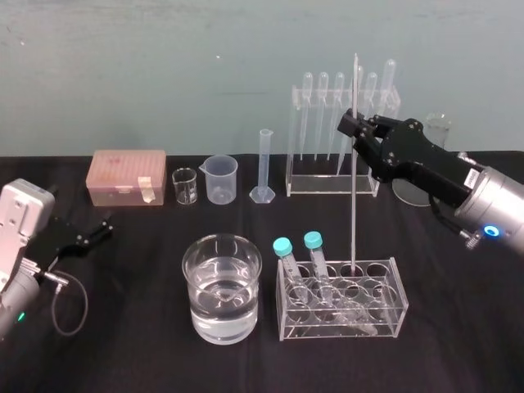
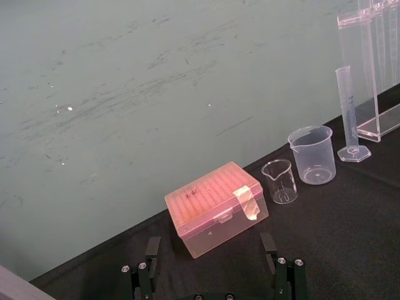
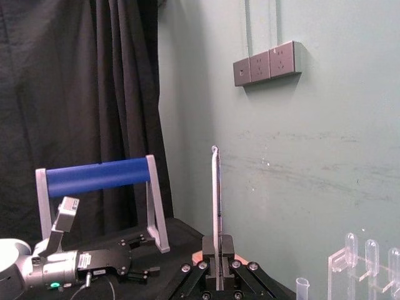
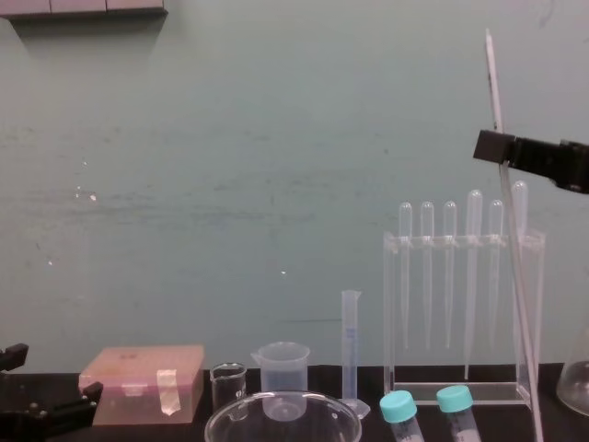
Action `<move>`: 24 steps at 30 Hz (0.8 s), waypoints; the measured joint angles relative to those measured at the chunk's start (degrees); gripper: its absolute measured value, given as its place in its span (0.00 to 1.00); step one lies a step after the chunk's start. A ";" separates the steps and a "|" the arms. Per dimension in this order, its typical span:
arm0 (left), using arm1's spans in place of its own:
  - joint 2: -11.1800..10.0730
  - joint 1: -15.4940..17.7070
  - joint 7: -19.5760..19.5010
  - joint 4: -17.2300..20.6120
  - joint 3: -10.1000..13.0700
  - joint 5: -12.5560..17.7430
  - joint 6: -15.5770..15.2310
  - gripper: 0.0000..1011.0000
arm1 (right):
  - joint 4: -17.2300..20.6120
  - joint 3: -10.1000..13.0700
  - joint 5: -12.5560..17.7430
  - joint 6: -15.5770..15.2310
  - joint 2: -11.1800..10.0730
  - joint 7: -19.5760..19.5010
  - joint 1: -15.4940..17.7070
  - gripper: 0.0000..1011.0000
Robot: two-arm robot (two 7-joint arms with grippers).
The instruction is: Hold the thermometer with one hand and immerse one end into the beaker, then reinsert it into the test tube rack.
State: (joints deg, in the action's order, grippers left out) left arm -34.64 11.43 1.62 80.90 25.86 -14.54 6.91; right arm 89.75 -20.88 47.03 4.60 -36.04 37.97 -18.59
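We see the right gripper point(image 1: 354, 128) clamped on the thermometer point(image 1: 354, 205), upright with its tip in a low tube rack point(image 1: 386, 326) hole, right of the beaker point(image 1: 195, 304); left gripper point(image 1: 102, 230) open, parked far left.

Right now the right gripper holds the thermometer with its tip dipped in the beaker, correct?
No. The head view shows the right gripper holding the thermometer with its tip in the front tube rack, beside the beaker, not in it.
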 joint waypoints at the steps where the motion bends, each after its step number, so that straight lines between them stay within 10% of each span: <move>1: 0.00 0.00 -0.01 0.00 0.00 -0.01 0.00 1.00 | -0.27 -0.09 -0.25 -0.01 0.18 -0.01 0.00 0.05; 24: 0.00 0.00 0.00 0.00 0.00 0.00 0.00 1.00 | -5.85 -3.00 -5.31 -0.70 2.24 0.43 -0.22 0.05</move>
State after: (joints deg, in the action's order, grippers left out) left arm -34.65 11.43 1.62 80.90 25.86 -14.55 6.91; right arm 83.90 -23.88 41.72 3.89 -33.81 38.40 -18.82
